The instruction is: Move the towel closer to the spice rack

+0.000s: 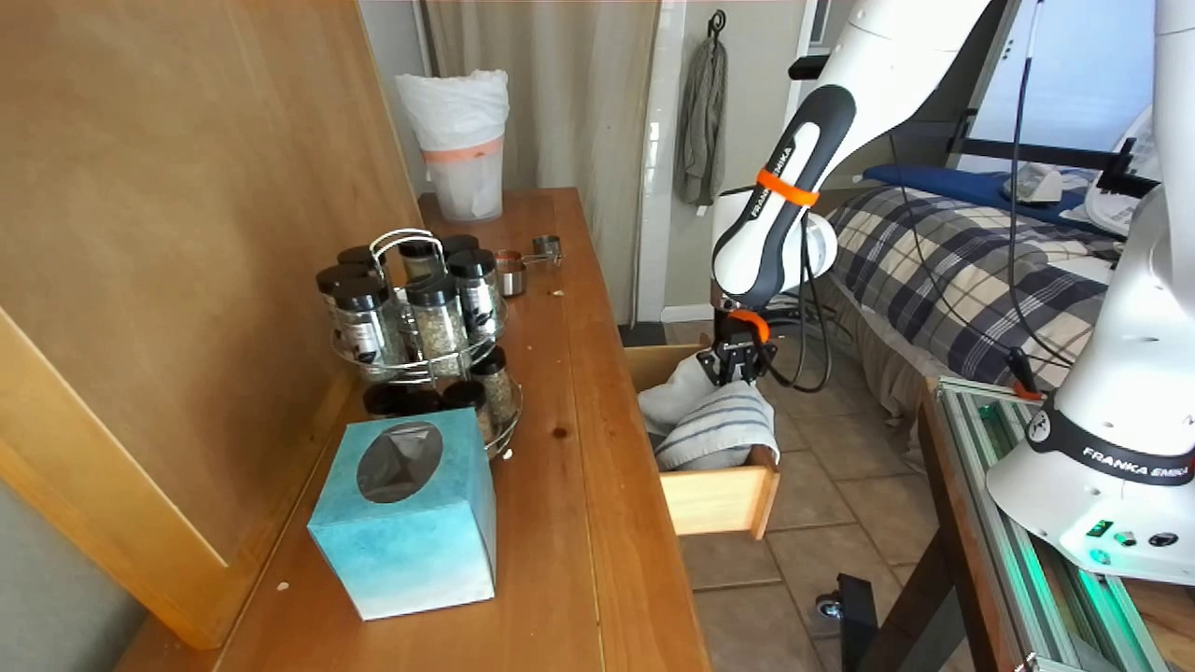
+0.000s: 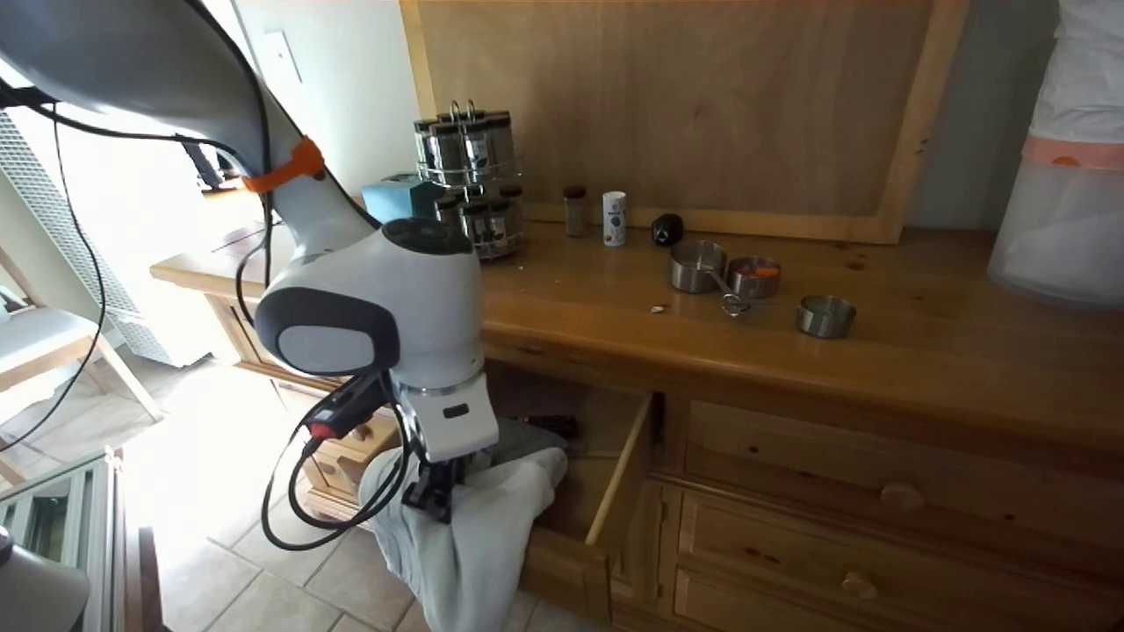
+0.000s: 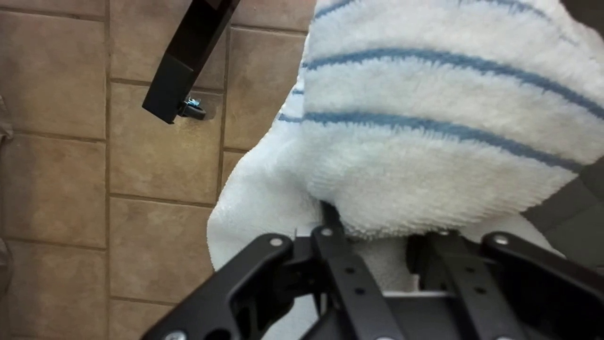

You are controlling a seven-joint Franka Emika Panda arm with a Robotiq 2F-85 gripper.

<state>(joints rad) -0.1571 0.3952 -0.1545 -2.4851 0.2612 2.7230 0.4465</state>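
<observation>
Where a wooden counter meets an upright panel, we find a spice rack of dark-lidded jars, a blue tissue box just beside it, three metal cups and, at one end, a bag-lined bin. Below the counter's edge, a drawer stands open; the towel, white with blue stripes, lies bunched in it and spills over its front, well apart from the rack. Pointing down into the towel, the gripper has its fingers partly spread, with fabric between them; their tips are buried, so we cannot tell whether they pinch it. Around this, we see a tiled floor, a pale curtain, a plaid bed and a grey cloth on a hook.
</observation>
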